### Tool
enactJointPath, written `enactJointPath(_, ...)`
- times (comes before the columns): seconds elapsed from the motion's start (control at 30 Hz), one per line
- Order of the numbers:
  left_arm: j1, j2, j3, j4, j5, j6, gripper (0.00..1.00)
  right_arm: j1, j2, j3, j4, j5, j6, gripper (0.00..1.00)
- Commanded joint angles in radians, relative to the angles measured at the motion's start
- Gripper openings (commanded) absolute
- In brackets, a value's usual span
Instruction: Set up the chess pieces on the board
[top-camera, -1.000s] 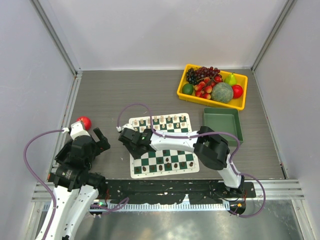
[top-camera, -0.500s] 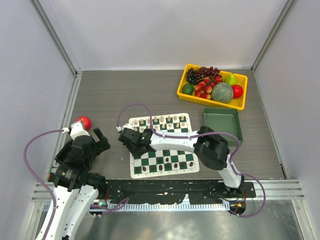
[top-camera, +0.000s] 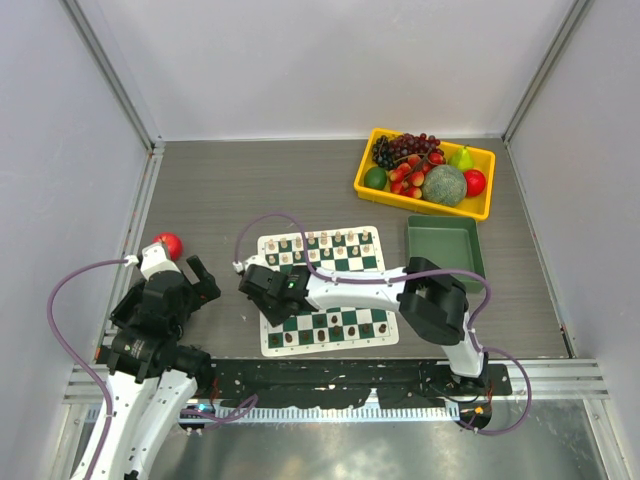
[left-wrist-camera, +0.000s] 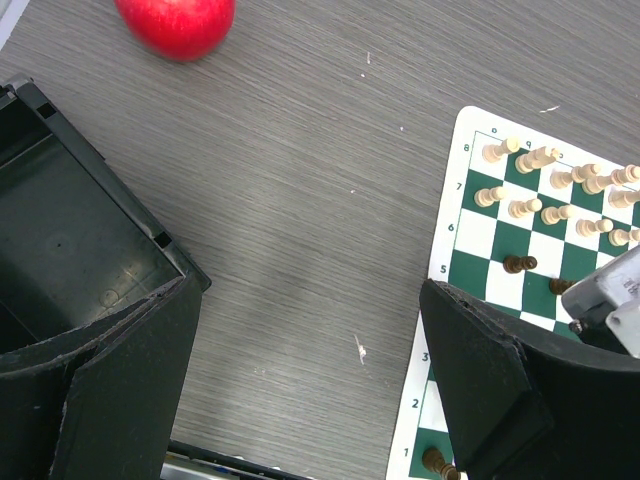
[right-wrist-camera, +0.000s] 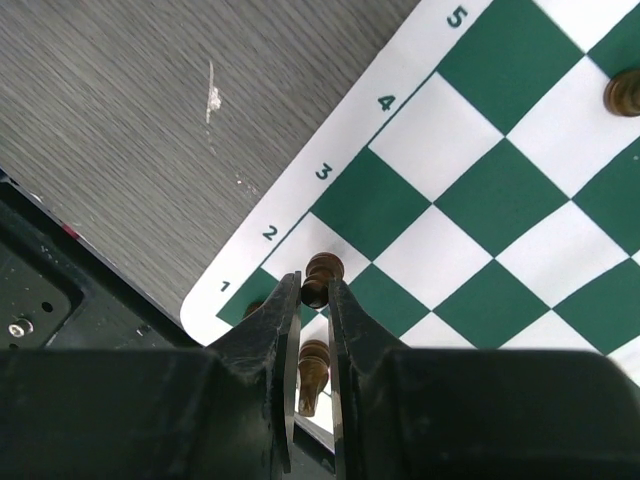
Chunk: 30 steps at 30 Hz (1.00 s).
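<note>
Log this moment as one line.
right gripper: shut on dark piece | place: board left edge | left gripper: open, empty, beside board

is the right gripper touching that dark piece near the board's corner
Touching. In the right wrist view the right gripper pinches the dark piece from both sides, with no gap showing.

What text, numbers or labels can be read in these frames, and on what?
"5", "4", "3", "2", "1": rank numbers on the board's white border, right wrist view.
"8", "7", "6", "5", "3", "2", "1": same border, left wrist view; "4" is hidden by the left gripper.
Top view: those numbers are too small to read.
</note>
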Motion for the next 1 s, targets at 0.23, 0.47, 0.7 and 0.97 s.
enactJointPath(0.23, 0.005, 0.0, -0.001, 0.023, -0.002, 0.0, 0.99, 0.009, -0.029, -0.015, 0.047, -0.031, 0.024, 0.15)
enactJointPath(0.47, 0.003, 0.0, -0.002, 0.025, -0.002, 0.001, 0.99, 0.009, -0.011, -0.008, 0.056, -0.036, 0.023, 0.17)
enactJointPath(0.7, 0.005, 0.0, -0.001, 0.023, -0.002, 0.001, 0.99, 0.009, 0.001, -0.011, 0.058, -0.046, 0.024, 0.18)
enactJointPath(0.97, 0.005, 0.001, -0.002, 0.023, -0.002, 0.001, 0.99, 0.009, 0.01, -0.02, 0.061, -0.054, 0.026, 0.18)
